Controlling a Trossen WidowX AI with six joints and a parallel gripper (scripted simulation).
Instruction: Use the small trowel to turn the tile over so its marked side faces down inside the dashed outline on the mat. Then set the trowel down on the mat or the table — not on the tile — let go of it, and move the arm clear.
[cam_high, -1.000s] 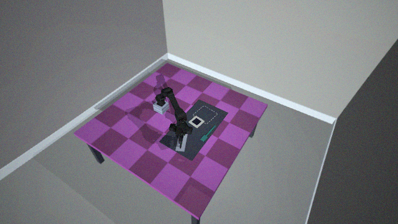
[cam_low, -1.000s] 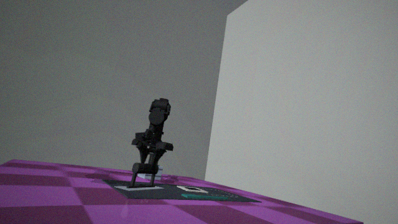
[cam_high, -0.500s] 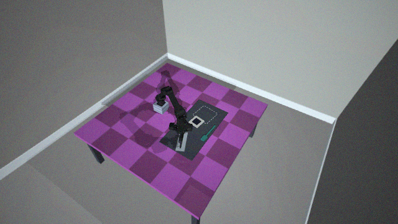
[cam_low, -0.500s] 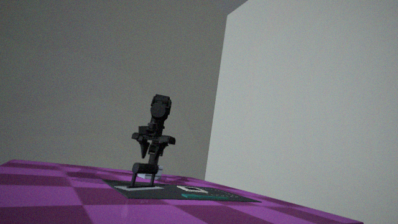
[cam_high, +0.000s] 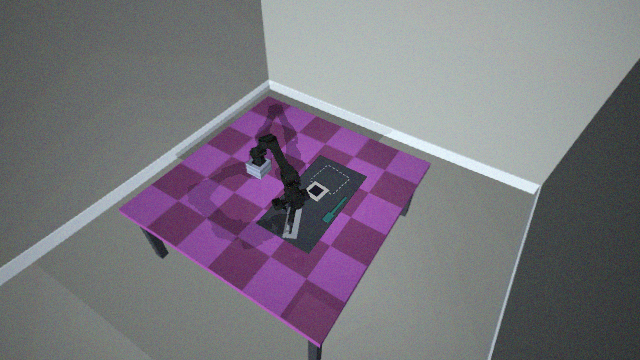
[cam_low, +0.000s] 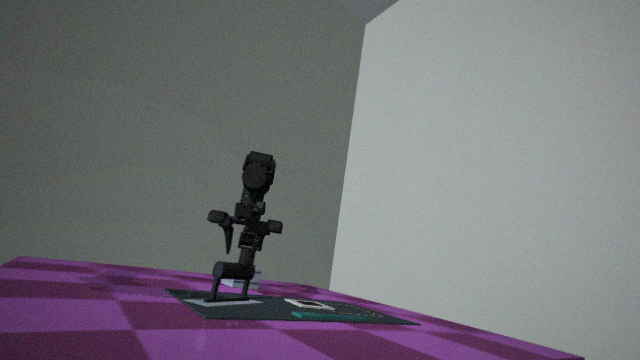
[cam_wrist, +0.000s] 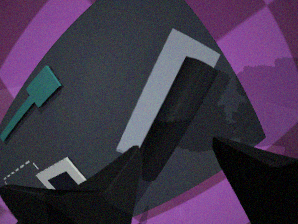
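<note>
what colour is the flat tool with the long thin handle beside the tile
teal, clearest in the wrist view

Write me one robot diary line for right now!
end effector: open, holding nothing | gray trowel: on mat, handle up | tile: dark square up, not fully inside dashed outline
</note>
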